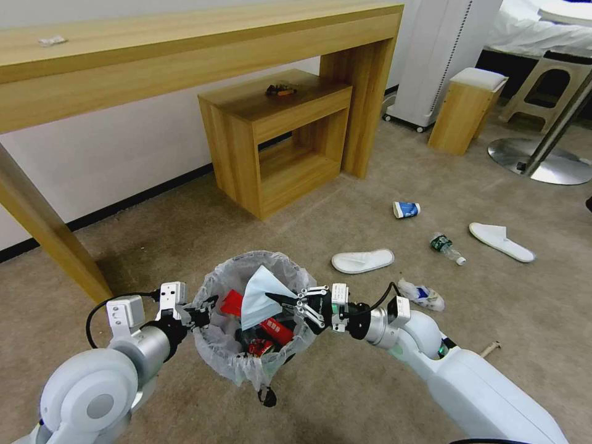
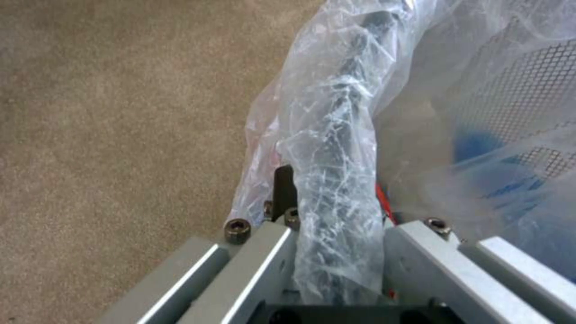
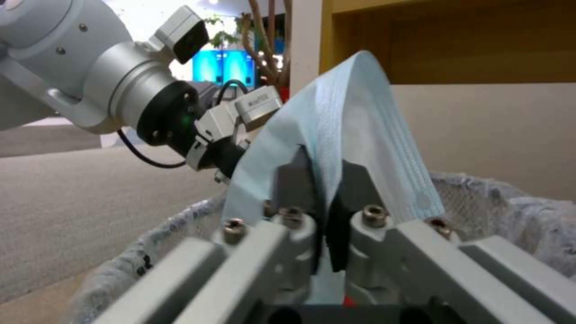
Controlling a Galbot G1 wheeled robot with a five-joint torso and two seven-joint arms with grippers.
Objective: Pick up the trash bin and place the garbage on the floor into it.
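Trash bin [image 1: 250, 320], bag-lined, lower centre, holding red wrappers, pale blue face mask [image 1: 259, 296] held over it by the right gripper. Mid-right on beige floor [image 1: 370, 382]: two white slippers [image 1: 362, 260], blue cup [image 1: 406, 209], clear bottle [image 1: 447, 248].

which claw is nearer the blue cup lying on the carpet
Right. The right claw holds a face mask over the trash bin; the blue cup lies beyond it. The left claw grips the bin's left rim.

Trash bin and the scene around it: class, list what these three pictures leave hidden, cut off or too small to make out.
- The trash bin: its lower contents, head view, hidden by the face mask in the right gripper.
- Left gripper: one finger, left wrist view, hidden behind the bagged rim.
- Small dark object on the low shelf: too small to identify.
- Wooden stick: partly hidden by the right arm.
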